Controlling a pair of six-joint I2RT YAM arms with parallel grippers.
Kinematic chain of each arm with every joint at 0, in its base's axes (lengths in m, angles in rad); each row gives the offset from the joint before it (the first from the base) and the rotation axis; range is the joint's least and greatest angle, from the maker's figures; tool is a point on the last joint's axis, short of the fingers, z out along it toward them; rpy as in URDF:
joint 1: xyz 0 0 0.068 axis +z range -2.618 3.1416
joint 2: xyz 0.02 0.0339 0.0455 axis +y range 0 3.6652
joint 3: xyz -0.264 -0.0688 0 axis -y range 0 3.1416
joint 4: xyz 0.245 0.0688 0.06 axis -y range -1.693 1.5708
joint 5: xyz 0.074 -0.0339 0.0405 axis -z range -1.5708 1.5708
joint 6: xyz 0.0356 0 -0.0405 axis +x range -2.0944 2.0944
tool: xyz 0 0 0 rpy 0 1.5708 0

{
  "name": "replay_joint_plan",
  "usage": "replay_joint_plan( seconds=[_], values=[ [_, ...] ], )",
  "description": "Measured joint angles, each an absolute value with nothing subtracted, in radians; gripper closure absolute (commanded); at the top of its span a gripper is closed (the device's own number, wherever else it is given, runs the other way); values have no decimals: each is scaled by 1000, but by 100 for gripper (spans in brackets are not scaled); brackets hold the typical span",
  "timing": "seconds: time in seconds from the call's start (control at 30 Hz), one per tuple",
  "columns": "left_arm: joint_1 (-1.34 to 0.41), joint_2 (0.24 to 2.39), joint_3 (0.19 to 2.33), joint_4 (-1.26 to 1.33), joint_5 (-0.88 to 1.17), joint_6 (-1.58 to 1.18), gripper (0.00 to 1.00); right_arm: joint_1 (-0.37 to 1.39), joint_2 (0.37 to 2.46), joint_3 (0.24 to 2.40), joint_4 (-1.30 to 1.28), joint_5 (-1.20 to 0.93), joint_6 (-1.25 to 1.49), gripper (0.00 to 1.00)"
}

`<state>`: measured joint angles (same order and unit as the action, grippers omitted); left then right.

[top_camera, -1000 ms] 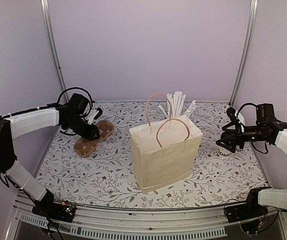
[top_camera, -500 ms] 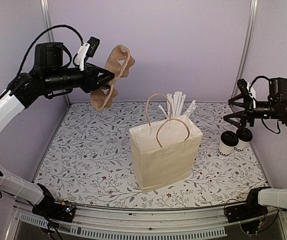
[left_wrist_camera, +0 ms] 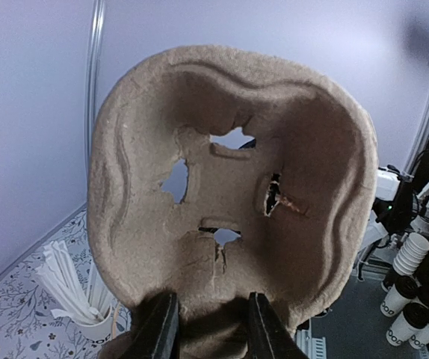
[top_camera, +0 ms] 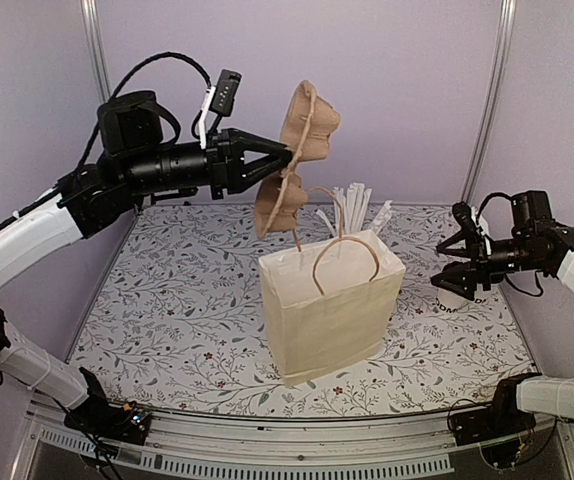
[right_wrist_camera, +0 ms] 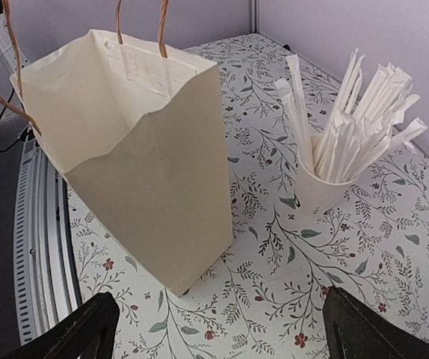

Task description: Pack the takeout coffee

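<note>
Top external view: the right gripper (top_camera: 458,258) has its jaws spread wide with nothing between them, near the table's right edge. Directly beneath it stands the takeout coffee (top_camera: 451,297). Only a strip of its white paper side with dark lettering shows. The lid is hidden by the gripper, and whether they touch cannot be told.

The left gripper (top_camera: 285,165) is clamped on the rim of a brown pulp cup carrier (top_camera: 304,125), which is held on edge in the air, above the left side of a cream paper bag (top_camera: 332,310). The bag stands open at the centre of the floral table (top_camera: 187,320), to the left of the coffee. A white cup of wrapped straws (top_camera: 352,208) stands just behind the bag.

The left arm reaches high and level from the left. The right arm bends in low from the right.
</note>
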<state>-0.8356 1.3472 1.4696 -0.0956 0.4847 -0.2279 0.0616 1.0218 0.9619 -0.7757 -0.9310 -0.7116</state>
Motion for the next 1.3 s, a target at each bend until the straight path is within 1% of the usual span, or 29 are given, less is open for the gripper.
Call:
replay_joint_plan(
  seconds=[0.17, 0.27, 0.53, 0.77, 1.03, 1.3],
  values=[
    [-879, 1427, 1466, -54, 482, -246, 75, 62, 931, 774, -682, -917, -684, 1],
    [-906, 1480, 1493, -74, 461, -247, 75, 62, 872, 717, -655, -909, -670, 1],
    [-992, 1548, 1514, -94, 366, -248, 75, 62, 857, 717, -570, -899, -652, 1],
    [-1025, 1574, 1519, -100, 278, -255, 75, 62, 856, 717, -551, -894, -647, 1],
    [-1059, 1612, 1535, -197, 171, -256, 76, 62, 845, 716, -544, -892, -646, 1],
    [-1059, 1612, 1535, -284, 126, -277, 76, 62, 845, 712, -537, -891, -646, 1]
  ],
)
